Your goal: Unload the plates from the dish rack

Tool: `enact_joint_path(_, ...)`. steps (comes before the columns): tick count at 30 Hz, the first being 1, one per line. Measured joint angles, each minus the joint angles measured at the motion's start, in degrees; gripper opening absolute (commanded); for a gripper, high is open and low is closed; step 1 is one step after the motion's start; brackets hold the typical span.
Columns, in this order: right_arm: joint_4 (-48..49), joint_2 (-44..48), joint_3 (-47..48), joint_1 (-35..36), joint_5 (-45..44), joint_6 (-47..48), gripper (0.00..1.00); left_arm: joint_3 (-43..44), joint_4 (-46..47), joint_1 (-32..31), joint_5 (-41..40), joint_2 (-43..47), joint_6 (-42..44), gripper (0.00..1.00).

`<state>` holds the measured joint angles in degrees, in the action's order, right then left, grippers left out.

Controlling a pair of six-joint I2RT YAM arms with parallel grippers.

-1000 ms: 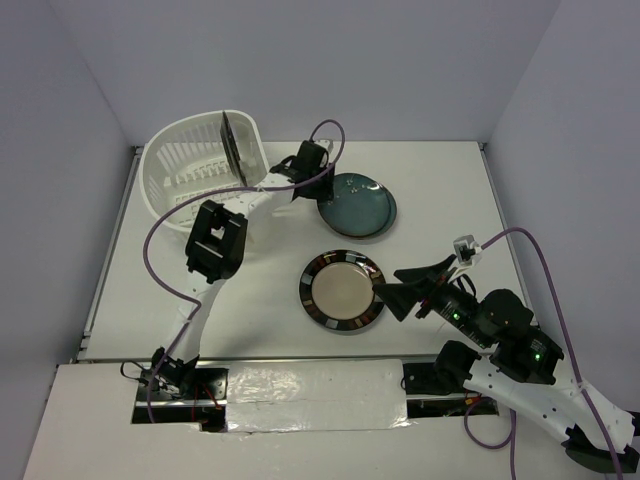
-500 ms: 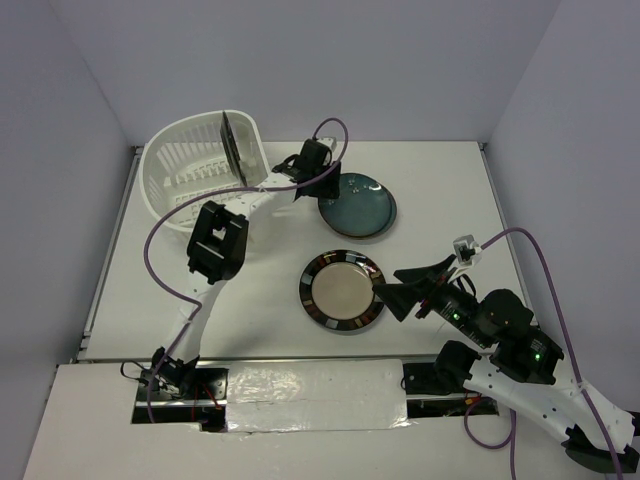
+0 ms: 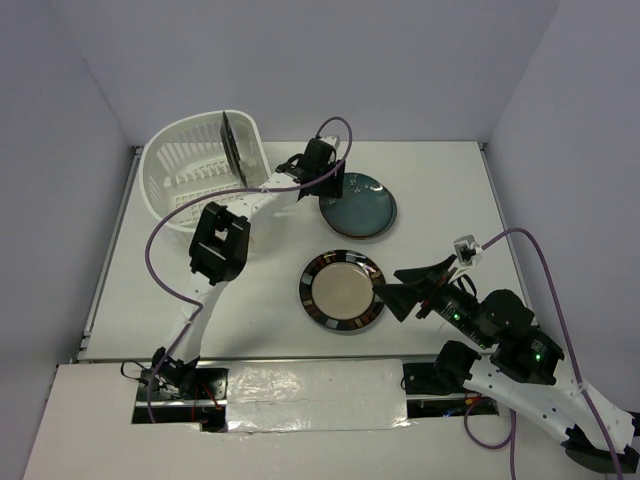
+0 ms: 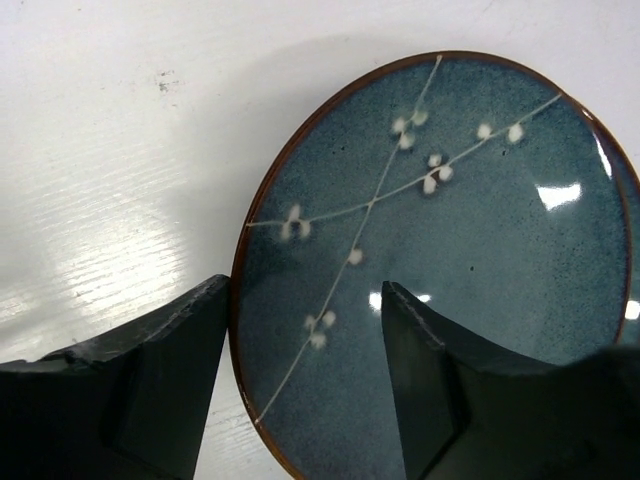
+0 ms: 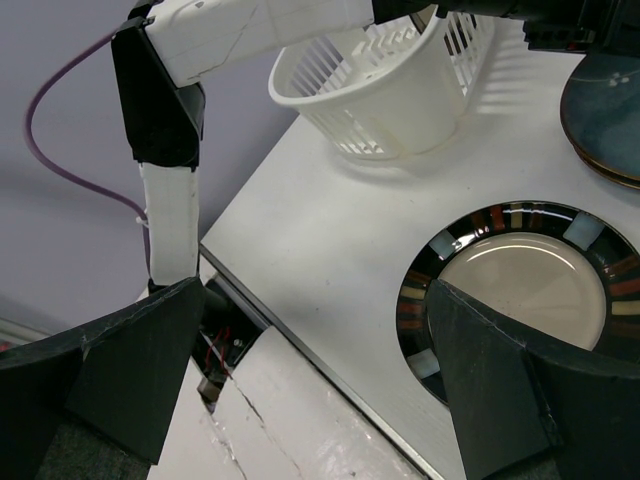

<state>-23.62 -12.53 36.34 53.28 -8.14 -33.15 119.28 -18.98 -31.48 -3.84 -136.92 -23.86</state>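
A white dish rack (image 3: 195, 170) is sitting at the far left of the table (image 3: 450, 200). One dark plate (image 3: 234, 148) is standing on edge inside it, near its right wall. Just right of the rack, a teal plate (image 3: 358, 205) with white blossom sprigs is lying flat on the table. The left gripper (image 4: 303, 300) is hovering over that plate's rim on the side facing the rack. Its fingers (image 4: 170, 370) are standing apart and gripping nothing. Right of the rack and nearer the arms, a beige plate (image 3: 342, 290) with a striped dark rim is lying flat. The right gripper (image 5: 312, 300) is hanging beside this plate, on the side away from the rack, with its jaws gaping wide and empty.
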Motion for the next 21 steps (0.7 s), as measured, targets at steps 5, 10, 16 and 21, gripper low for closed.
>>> enact_joint_path(5, 0.0, 0.1, 0.0, 0.0, 0.0, 0.0, 0.99, 0.0, 0.2, -0.2, -0.9, 0.0, 0.2, 0.8)
enact_joint_path(10, 0.0, 0.1, 0.0, 0.0, 0.0, 0.0, 0.99, 0.0, 0.9, -0.7, -0.9, 0.0, 0.1, 0.8)
enact_joint_path(16, 0.0, 0.1, 0.0, 0.0, 0.1, 0.0, 0.99, 0.0, 1.1, -1.4, -0.9, 0.0, 0.1, 0.8)
enact_joint_path(21, 0.0, 0.1, 0.0, 0.0, 0.1, 0.0, 0.99, 0.0, 1.1, -1.9, -1.0, 0.0, 0.2, 0.78)
